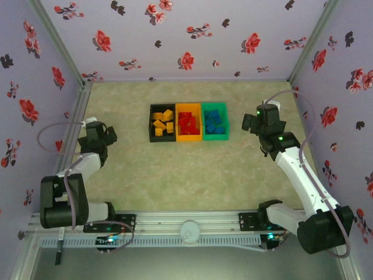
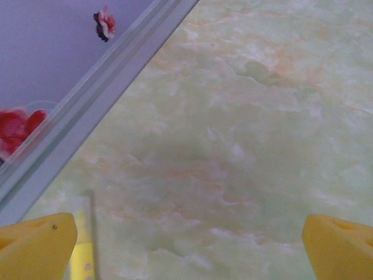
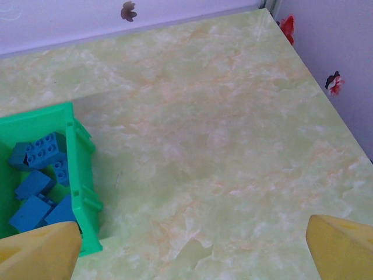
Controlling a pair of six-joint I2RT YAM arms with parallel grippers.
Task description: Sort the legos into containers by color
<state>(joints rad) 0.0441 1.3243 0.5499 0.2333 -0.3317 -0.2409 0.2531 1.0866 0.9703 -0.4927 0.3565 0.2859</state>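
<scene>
1. While well apart at left and right, left tool point(image 2: 186, 252) and right tool point(image 3: 192, 251) gape wide, both empty.
2. Middle of table point(image 1: 175, 175): yellow legos point(image 1: 163, 123) in black bin point(image 1: 151, 123), red legos point(image 1: 186, 123) in orange bin point(image 1: 187, 139), blue legos point(image 1: 214, 123) in green bin point(image 1: 214, 105).

Bright, diffuse light; a faint soft shadow on the table point(image 2: 262, 116) ahead of my blurred, out-of-focus yellow fingers point(image 2: 35, 245).

Top: high behind the near edge, down over the whole table point(image 1: 175, 186). Left wrist: low, beside a wall rail point(image 2: 105, 87), probably the left edge. Right wrist: close on the green bin point(image 3: 84, 181), shared with top
</scene>
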